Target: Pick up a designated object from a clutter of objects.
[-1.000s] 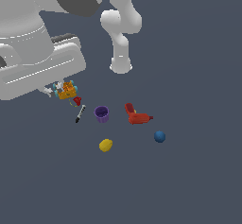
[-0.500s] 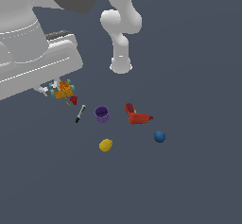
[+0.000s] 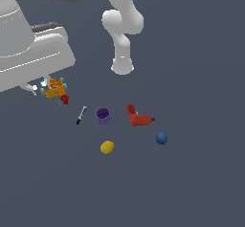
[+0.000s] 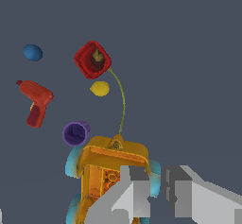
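The blocky item (image 3: 55, 88) is orange with cyan-blue corners, and a small red piece (image 4: 92, 59) hangs from it on a thin olive-yellow string (image 4: 121, 100). On the dark slate-grey floor (image 3: 191, 183) are a purple cup (image 3: 103, 115), a red tool shape (image 3: 139, 118), a blue ball (image 3: 161, 138), a yellow lump (image 3: 107, 147) and a pale stick (image 3: 81, 115) with a black tip. The gripper (image 4: 158, 194) and arm (image 3: 122, 25) are plain light grey to white.

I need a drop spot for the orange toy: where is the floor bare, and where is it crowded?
Bare: below the yellow lump and right of the blue ball in the exterior view. Crowded: pale stick, purple cup, red tool.
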You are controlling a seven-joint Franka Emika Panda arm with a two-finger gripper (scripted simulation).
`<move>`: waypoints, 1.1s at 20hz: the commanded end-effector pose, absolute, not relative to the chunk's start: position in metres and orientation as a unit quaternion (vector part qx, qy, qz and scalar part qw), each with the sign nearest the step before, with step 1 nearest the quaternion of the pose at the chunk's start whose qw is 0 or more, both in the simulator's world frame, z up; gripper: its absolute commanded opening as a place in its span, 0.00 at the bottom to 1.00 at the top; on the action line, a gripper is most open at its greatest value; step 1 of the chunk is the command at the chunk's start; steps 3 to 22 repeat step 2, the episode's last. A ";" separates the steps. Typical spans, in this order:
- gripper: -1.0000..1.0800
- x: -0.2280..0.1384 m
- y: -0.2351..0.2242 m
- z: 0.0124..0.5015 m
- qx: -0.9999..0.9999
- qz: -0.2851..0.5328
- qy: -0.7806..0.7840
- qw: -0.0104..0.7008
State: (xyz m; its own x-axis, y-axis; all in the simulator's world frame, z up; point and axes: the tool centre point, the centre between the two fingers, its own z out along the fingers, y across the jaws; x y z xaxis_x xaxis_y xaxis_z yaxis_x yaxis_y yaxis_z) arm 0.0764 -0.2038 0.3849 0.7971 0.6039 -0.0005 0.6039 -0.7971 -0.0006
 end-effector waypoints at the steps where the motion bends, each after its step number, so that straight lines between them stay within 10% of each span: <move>1: 0.00 0.078 -0.205 0.387 -0.948 0.000 -0.319 0.000; 22: 0.00 0.078 -0.205 0.387 -0.948 0.000 -0.319 0.000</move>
